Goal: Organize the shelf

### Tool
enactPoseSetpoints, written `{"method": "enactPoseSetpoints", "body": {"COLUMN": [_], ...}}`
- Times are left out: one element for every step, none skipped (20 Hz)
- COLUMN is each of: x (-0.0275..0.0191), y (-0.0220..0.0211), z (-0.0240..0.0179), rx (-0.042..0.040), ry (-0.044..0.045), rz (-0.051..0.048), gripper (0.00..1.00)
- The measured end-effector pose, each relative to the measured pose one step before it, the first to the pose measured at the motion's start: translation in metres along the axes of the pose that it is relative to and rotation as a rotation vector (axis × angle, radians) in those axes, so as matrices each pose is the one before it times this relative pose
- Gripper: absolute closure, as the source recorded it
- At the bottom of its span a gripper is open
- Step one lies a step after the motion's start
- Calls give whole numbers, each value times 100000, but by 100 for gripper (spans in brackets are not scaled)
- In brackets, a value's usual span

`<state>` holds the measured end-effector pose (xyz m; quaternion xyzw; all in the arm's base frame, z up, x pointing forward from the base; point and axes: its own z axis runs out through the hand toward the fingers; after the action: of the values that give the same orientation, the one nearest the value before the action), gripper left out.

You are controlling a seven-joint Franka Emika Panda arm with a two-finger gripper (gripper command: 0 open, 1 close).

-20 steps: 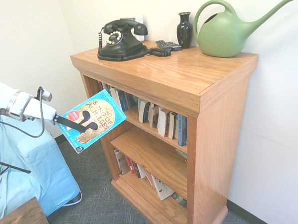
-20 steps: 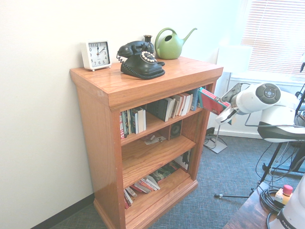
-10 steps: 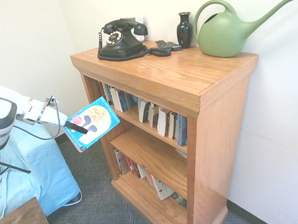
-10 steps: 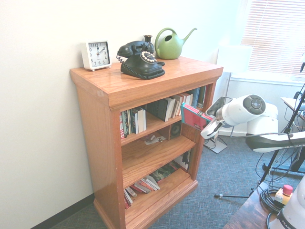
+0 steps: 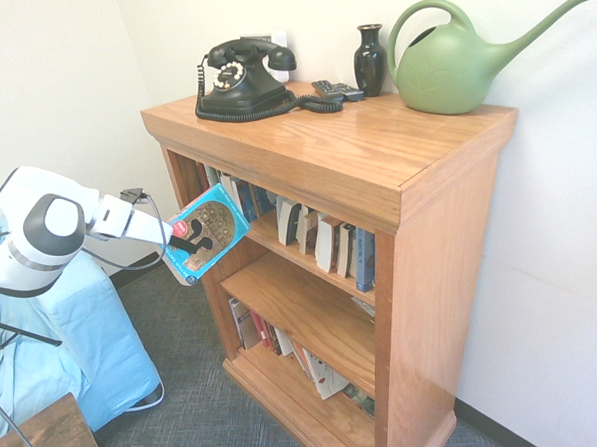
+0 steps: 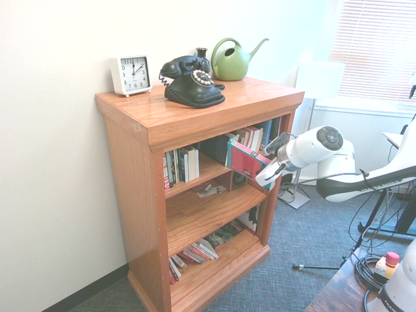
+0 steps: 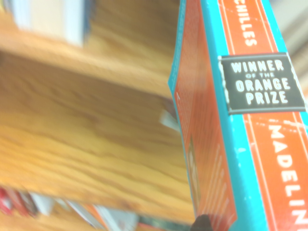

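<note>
Against the white wall: honey-brown wooden shelf (image 5: pixel 382 168), three tiers, books on top and bottom tiers. At its open front, gripper (image 5: pixel 190 246) clamped on a teal-and-orange paperback (image 5: pixel 206 234), tilted. On top: black rotary telephone (image 5: pixel 241 75), green watering can (image 5: pixel 452 66), dark vase (image 5: pixel 369 57), white clock (image 6: pixel 130 74).

A: What does the arm (image 5: pixel 38 232) look like?

B: Glossy white, rounded shells. In the first exterior view a fat joint has a dark grey round cap set in a grey ring.

A: And from the other side?

B: The same white casing, with a grey disc at the end of the joint housing (image 6: pixel 329 138), ringed with small dots. Grey seams divide the segments.

A: Any cables?

B: A thin black one loops along the wrist section. The pincer (image 5: pixel 189 245) is black, its fingers slim and dark against the white wrist.
</note>
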<state>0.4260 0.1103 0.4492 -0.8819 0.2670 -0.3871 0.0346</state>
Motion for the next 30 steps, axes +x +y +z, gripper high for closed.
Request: {"method": "enactPoseSetpoints", "body": {"x": [23,28,-9,-60,-35,-23,88,148,259,194,199,118,134,101,154,136,168,138,120,8,11,-26,-47,66,68,163,143,138,148,116], "y": [-146,-243,-374,-444,-479,-417,-336,-220,-185,-95,-127,-176,-193,-209,-268,-258,-294,-233,-175,-127,-118,-119,-114,-170,-151,-191,-202,-157,-205,-191], "z": [746,729,603,438,257,202,173,223,263,354,365,398,395,445,414,404,383,372,327,324,263,275,249,259,276,240,227,158,153,138], "rx": [-77,-69,155,121,372,357,355,211,170,-28,31,49,95,43,88,2,47,19,-5,7,65,-29,41,129,149,190,158,101,154,171], "ry": [-635,-358,39,41,79,44,23,-195,-171,-385,-384,-556,-511,-611,-477,-446,-323,-256,-154,-109,141,257,441,468,220,218,58,68,23,-74], "rz": [-121,-534,-448,-494,-237,143,456,553,398,388,340,211,224,182,161,90,-44,-186,-226,-169,-82,1,-35,-14,-184,-145,0,78,125,272], "gripper": [100,100,100,100,100,100,100,100,100,100,100,100,100,100,100,100,100,100,100,100,100,100,100,100,100,100,100,100,100,100]}}
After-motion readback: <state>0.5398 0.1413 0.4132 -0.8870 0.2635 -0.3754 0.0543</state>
